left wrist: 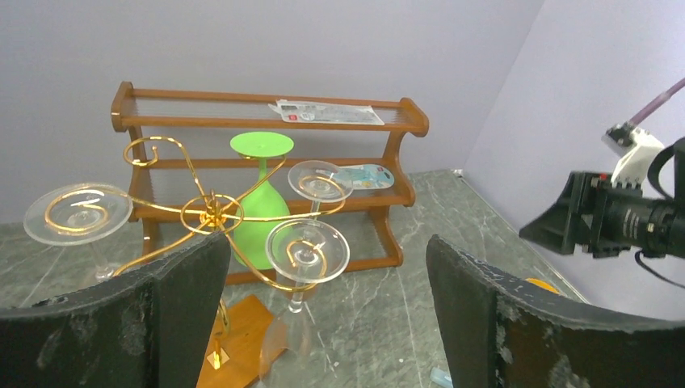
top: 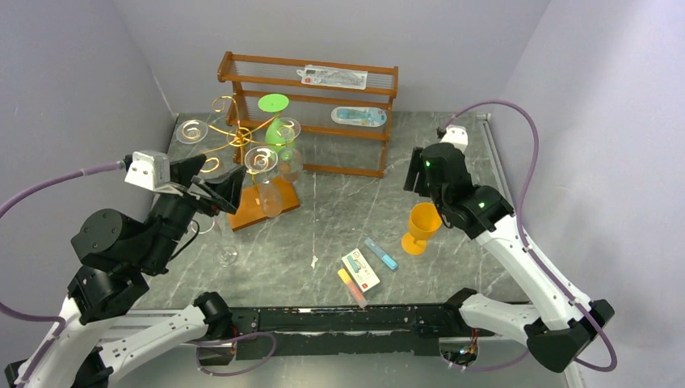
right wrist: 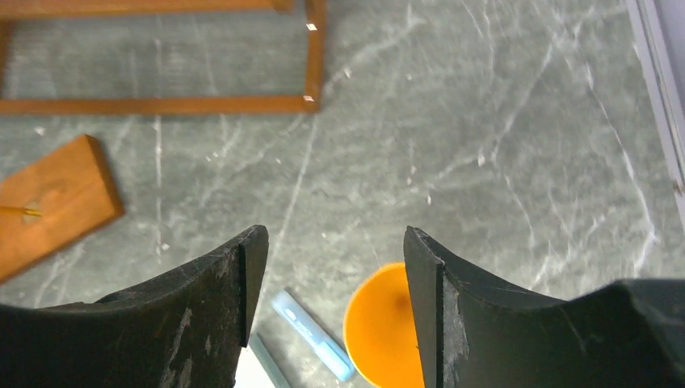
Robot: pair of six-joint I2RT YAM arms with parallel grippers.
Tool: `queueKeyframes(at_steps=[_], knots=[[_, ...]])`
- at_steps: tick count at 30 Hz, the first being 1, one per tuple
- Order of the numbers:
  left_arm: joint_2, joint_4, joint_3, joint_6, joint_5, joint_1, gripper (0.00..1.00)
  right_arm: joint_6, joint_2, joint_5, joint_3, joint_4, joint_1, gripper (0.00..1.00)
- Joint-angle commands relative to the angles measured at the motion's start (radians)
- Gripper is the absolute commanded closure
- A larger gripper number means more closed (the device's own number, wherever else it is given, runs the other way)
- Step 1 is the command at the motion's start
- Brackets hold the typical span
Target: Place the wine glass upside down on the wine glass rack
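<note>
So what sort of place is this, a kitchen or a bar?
Probably a robot test booth, not a kitchen: plain lilac walls box in a marble-patterned table, the left arm and right arm are bolted at its near edge, and the gold wine glass rack and wooden shelf look like props.

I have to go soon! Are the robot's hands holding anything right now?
Left gripper: open, holding nothing.
Right gripper: open, holding nothing, above the orange glass.
</note>
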Motion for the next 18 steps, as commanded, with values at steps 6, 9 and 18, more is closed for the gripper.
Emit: queueKeyframes(at_steps=[6, 9, 18], knots=[[0.035, 0.066, 0.016, 0.006, 0.061, 0.002, 0.06, 0.138, -0.010, -0.034, -0.196, -0.096, -0.004, 0.41], [0.042, 0.065, 0.014, -0.010, 0.062, 0.002, 0.07, 0.153, 0.001, -0.093, -0.231, -0.056, -0.003, 0.47], [0.053, 0.090, -0.004, -0.024, 0.056, 0.002, 0.07, 0.168, 0.032, -0.140, -0.294, -0.003, -0.004, 0.67]])
